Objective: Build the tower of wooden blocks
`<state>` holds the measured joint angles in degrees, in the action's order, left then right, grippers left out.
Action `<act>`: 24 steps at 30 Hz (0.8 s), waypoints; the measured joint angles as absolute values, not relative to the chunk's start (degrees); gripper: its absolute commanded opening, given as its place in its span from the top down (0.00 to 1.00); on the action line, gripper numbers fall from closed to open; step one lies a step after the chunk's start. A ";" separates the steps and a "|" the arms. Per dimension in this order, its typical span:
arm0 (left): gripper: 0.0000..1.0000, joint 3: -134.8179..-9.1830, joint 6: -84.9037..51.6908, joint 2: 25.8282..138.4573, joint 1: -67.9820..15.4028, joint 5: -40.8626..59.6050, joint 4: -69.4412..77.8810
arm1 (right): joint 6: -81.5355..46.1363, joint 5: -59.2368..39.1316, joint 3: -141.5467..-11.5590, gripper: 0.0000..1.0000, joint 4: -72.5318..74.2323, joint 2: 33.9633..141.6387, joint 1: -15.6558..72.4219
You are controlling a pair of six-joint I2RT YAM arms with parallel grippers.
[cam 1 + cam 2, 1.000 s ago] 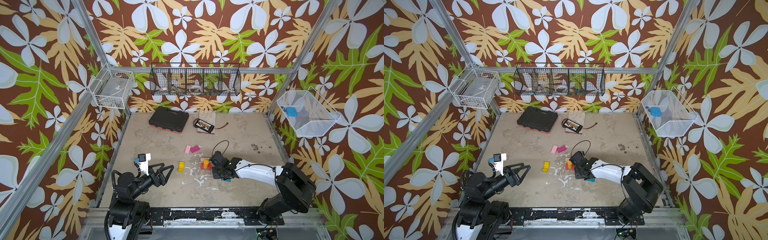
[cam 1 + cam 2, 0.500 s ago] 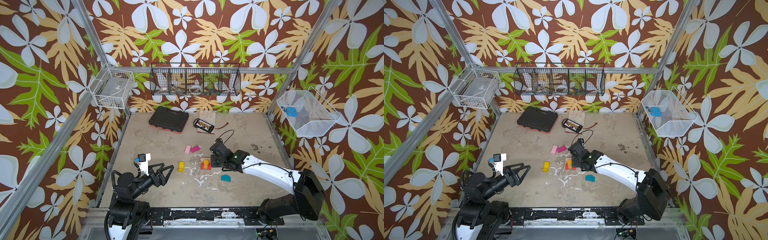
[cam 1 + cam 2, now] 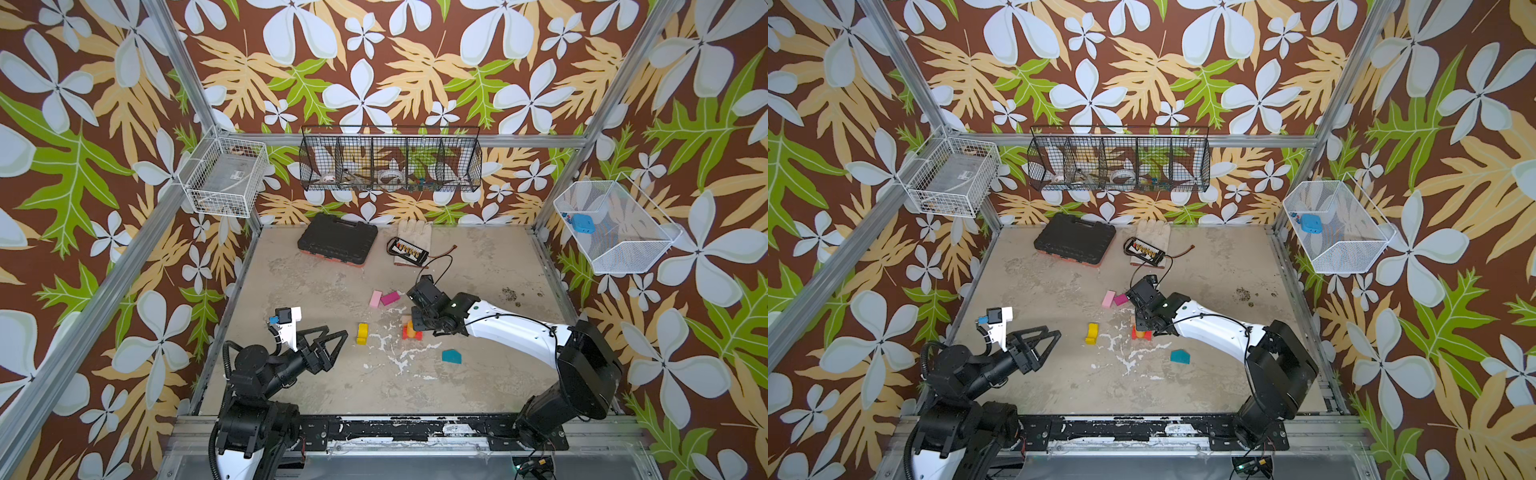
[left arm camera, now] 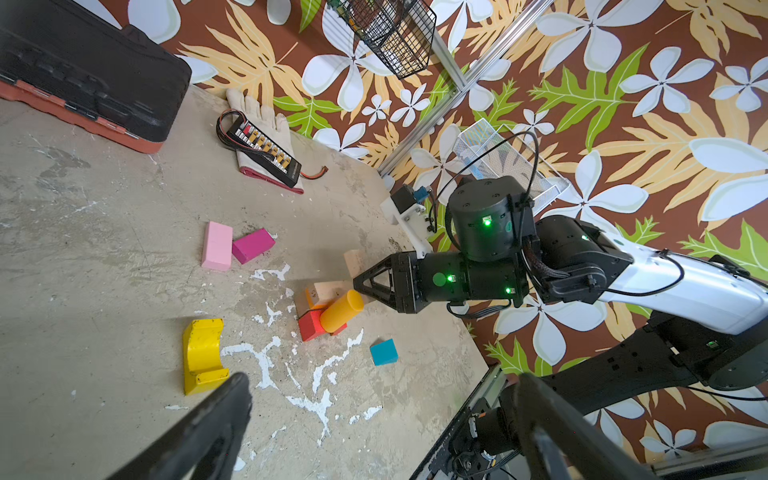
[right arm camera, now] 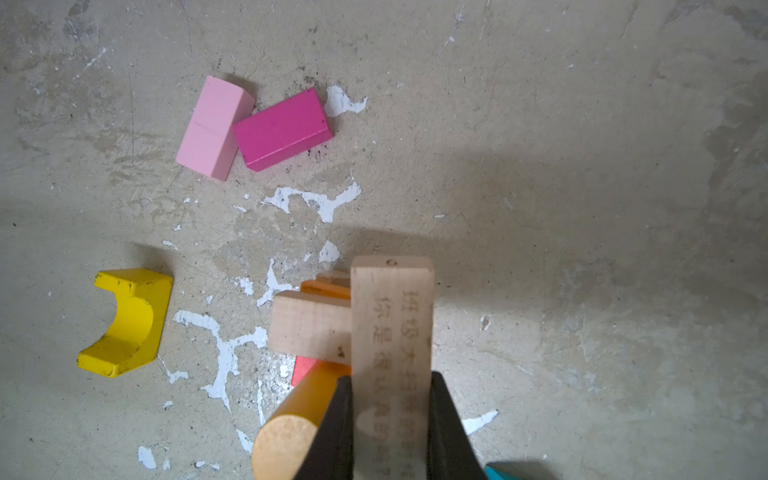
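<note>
While the left gripper (image 3: 336,331) hangs wide open with nothing in it at the left of the counter (image 3: 316,282), a yellow arch (image 3: 362,333) lies mid-counter. A pink block (image 3: 375,298) is touching a magenta block (image 3: 390,297) a bit further back. Next is the tower (image 3: 410,331), really just a red block (image 4: 309,328), an upright orange cylinder (image 4: 341,309) and a plain wood piece (image 5: 309,330). The right gripper (image 5: 390,395) is clamped on a plain wood bar (image 5: 390,316) right over it. A teal block (image 3: 451,356) lies apart on the right.
</note>
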<state>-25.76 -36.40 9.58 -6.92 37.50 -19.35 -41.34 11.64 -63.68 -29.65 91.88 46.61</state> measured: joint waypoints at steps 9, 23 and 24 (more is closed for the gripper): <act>0.00 -25.76 -36.40 9.56 -6.92 37.50 -19.35 | -41.54 10.00 -61.19 0.80 -29.52 90.04 46.59; 0.00 -25.54 -36.40 9.54 -6.92 37.50 -19.35 | -41.50 9.21 -62.43 0.75 -29.10 91.74 46.52; 0.00 -25.54 -36.40 9.54 -6.92 37.50 -19.35 | -41.50 9.21 -62.57 0.75 -29.15 91.83 46.52</act>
<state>-25.54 -36.40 9.54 -6.92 37.50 -19.35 -41.50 9.21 -62.57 -29.15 91.83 46.52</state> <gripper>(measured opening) 0.998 0.255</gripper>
